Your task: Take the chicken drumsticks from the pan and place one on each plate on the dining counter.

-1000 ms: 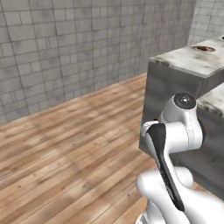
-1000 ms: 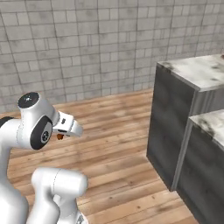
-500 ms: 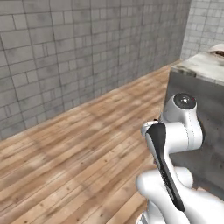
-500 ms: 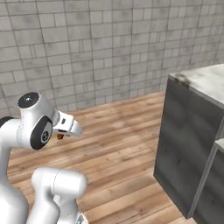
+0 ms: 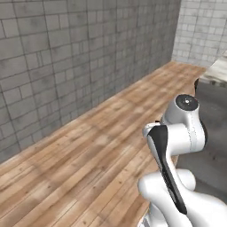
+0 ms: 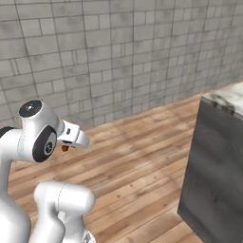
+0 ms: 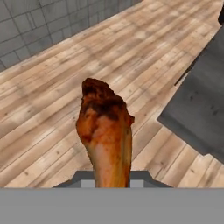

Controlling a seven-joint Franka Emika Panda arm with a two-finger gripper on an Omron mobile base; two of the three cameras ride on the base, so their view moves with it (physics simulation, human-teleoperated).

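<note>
Left base view: the marble counter (image 5: 215, 71) has slid to the right edge since a second ago (the base turned). Right base view: the counter (image 6: 223, 97) sits farther right. Hand view: my claw (image 7: 111, 181) pinches a chicken drumstick (image 7: 106, 131), counter's grey side right of it.

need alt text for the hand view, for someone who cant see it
A browned chicken drumstick rises from the bottom centre of the picture, thick end up, held close in front of the camera. Behind it lies a wooden plank floor, with a grey tiled wall at upper left and a dark grey counter panel at right.
</note>
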